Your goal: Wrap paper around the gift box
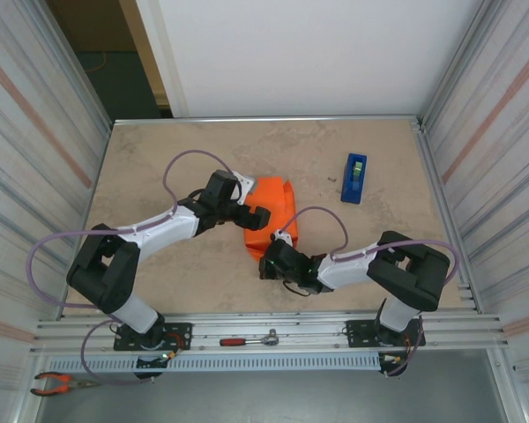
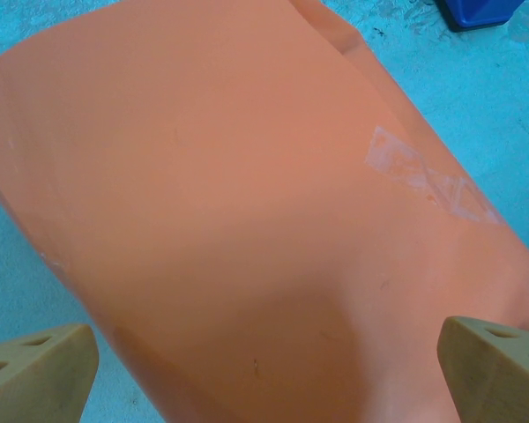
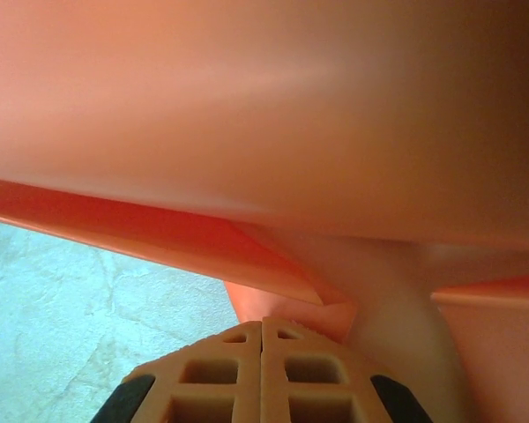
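Observation:
The orange paper [image 1: 275,204] lies folded into a bundle at the middle of the table. The gift box is hidden under it. My left gripper [image 1: 265,217] hovers over the bundle's left side, open. In the left wrist view its fingertips [image 2: 37,370] stand wide apart above the paper [image 2: 247,194], which carries a strip of clear tape [image 2: 428,181]. My right gripper [image 1: 267,262] is at the bundle's near edge. Seen from the right wrist, the right gripper [image 3: 263,328] is shut, its tips against a folded flap of the paper [image 3: 264,106].
A blue tape dispenser [image 1: 354,177] stands at the back right, its corner [image 2: 476,11] showing beyond the paper. A ratchet tool [image 1: 249,339] and orange pliers [image 1: 57,382] lie on the rail in front of the arm bases. Metal walls close both sides.

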Controlling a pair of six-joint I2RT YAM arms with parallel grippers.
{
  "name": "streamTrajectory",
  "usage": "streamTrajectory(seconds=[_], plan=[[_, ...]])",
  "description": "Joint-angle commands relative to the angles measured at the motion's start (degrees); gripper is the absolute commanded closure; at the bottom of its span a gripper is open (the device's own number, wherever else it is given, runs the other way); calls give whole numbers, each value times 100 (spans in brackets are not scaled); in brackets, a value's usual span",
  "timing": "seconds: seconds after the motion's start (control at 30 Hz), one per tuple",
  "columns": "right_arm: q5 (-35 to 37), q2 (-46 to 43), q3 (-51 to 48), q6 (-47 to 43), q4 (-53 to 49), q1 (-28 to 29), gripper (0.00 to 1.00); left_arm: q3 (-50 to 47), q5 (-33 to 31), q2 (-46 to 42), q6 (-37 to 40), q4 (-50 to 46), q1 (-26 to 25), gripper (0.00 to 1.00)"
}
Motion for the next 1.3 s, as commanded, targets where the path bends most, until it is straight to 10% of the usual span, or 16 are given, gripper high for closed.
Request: streamTrajectory(seconds=[0.0,0.27,0.6,1.27], plan=[[-106,-65,-250,258,-31,26,100,152,82,-28,93,-92,-40,1],[288,-1378,-653,493,-922,-134,97,135,101,-61,97,-87,-43,1],[536,-2508,-1215,937,-1579,-319,49,118,91,-37,109,-83,-61,1],[200,-1513,-721,732,-1035,-316,66,100,56,3,133,-89,-94,1]])
